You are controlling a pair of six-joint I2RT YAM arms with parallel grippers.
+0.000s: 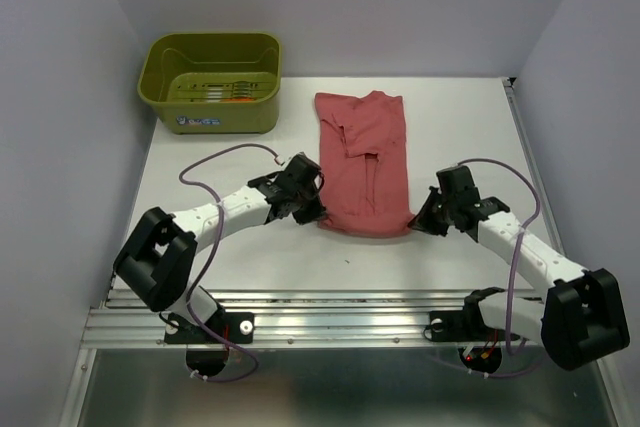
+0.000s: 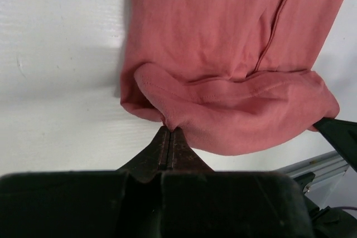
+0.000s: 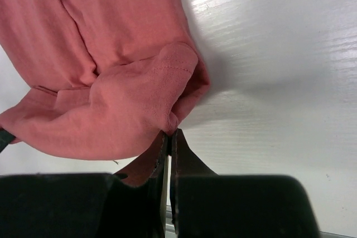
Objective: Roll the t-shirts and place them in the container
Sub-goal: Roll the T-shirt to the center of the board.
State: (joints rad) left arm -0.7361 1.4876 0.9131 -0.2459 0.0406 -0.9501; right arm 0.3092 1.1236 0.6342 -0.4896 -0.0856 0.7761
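The left gripper (image 2: 169,131) is pinched shut on the left corner of the shirt's (image 2: 223,54) near hem, its jaws meeting with only a fold of cloth between them. The right gripper (image 3: 170,133) is closed the same way on the right corner of that hem. In the top view the two sit level with each other at the shirt's near edge, one at each side. The hem between them bulges up and curls a little back over the cloth, which looks like the first turn of a roll.

From both grippers the shirt runs straight away toward the far wall. It lies on the table (image 1: 470,137) as a narrow folded strip, with its long axis front to back. The roll therefore has to travel forward along that axis, with both arms advancing together. Neither arm is nearer, since each holds its own corner. The tub (image 1: 215,117) stands far left, well apart from the shirt's line.
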